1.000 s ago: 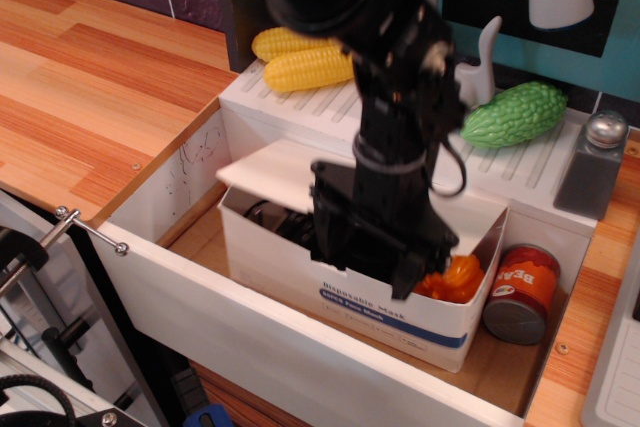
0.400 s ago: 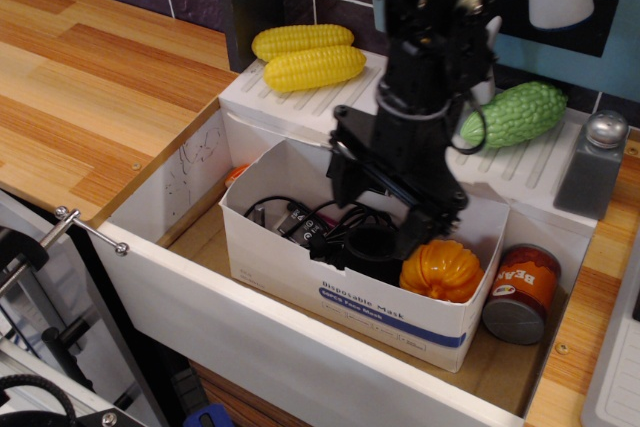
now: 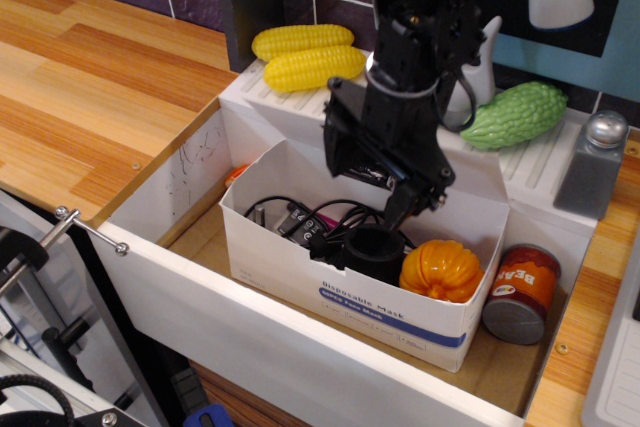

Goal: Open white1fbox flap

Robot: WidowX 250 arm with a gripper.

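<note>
Wooden surface (image 3: 90, 97) lay behind; flap (image 3: 300, 162) had swung up, box (image 3: 365, 292) open; tool (image 3: 385, 182) rising, empty, seemingly spread.

The arm (image 3: 415, 27) is glossy black with bulky joints, a pale band, and black jaws.

Open white1fbox (image 3: 380, 312) crowded inside (cables (image 3: 300, 219), pumpkin (image 3: 440, 269)).
</note>
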